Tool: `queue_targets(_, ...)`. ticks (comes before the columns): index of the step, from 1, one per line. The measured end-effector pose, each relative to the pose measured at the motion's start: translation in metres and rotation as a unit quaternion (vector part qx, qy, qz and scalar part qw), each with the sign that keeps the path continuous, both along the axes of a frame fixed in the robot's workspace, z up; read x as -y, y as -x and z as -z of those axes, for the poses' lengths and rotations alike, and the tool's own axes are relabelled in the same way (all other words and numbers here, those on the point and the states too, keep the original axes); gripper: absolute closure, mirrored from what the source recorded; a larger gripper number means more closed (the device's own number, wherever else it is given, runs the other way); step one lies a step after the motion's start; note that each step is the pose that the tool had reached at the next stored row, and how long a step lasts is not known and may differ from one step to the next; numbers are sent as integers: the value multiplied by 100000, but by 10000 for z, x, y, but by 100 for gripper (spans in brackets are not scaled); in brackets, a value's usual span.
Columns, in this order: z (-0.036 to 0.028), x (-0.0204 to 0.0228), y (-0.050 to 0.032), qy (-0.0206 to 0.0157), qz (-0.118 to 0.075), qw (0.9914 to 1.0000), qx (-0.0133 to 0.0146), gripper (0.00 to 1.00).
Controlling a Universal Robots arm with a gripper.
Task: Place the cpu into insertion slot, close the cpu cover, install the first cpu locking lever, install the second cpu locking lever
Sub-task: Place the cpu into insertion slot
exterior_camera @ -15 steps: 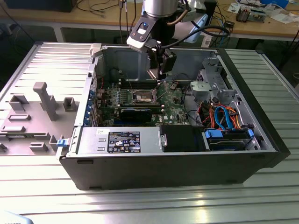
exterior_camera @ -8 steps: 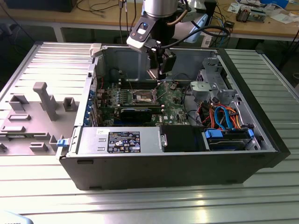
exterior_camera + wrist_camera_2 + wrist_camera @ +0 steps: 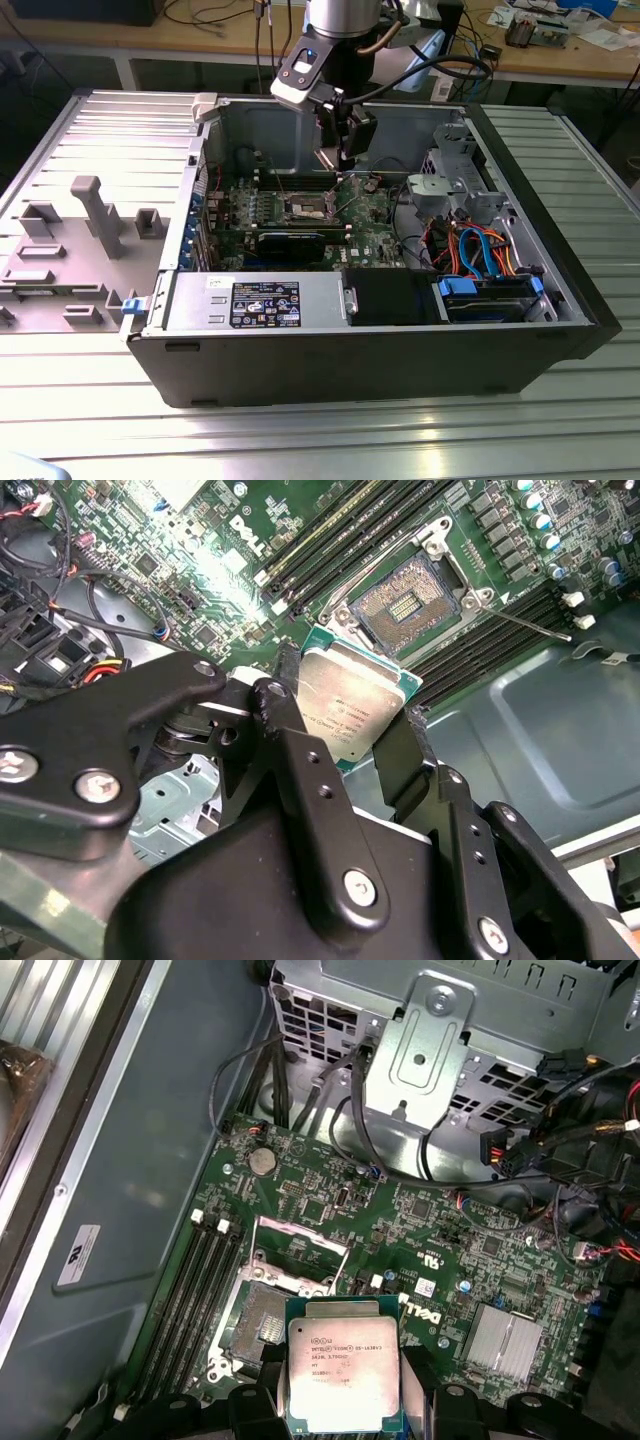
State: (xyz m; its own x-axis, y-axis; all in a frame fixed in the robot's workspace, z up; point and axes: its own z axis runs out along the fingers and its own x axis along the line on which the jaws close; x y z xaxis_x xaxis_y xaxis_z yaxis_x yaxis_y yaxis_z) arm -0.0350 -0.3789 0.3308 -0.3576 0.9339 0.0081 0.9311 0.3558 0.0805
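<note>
The cpu [image 3: 345, 1375] is a flat square chip with a silver-grey top, and my gripper [image 3: 345, 1405] is shut on it, one black finger on each side edge. In the second wrist view the cpu [image 3: 350, 705] hangs tilted between the fingers [image 3: 290, 730], apart from the board. The insertion slot [image 3: 265, 1325] lies just beyond the chip, with its dark contact field bare [image 3: 405, 605]. The cpu cover [image 3: 303, 1235] stands flipped up at the slot's far side. A thin metal lever [image 3: 520, 622] sticks out beside the slot. In the exterior view my gripper [image 3: 338, 150] hovers over the slot [image 3: 305, 207].
The open computer case [image 3: 380, 340] walls in the board. Long black memory slots [image 3: 200, 1290] flank the socket. A black graphics card [image 3: 290, 240], a metal drive cage [image 3: 440, 185], loose cables [image 3: 480, 250] and a heatsink [image 3: 505, 1335] crowd the surroundings. Grey fixtures [image 3: 90, 215] stand on the table.
</note>
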Motion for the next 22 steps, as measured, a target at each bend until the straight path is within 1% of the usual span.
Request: queue_targets(22, 8, 0, 0, 1, 927, 99996, 2, 46)
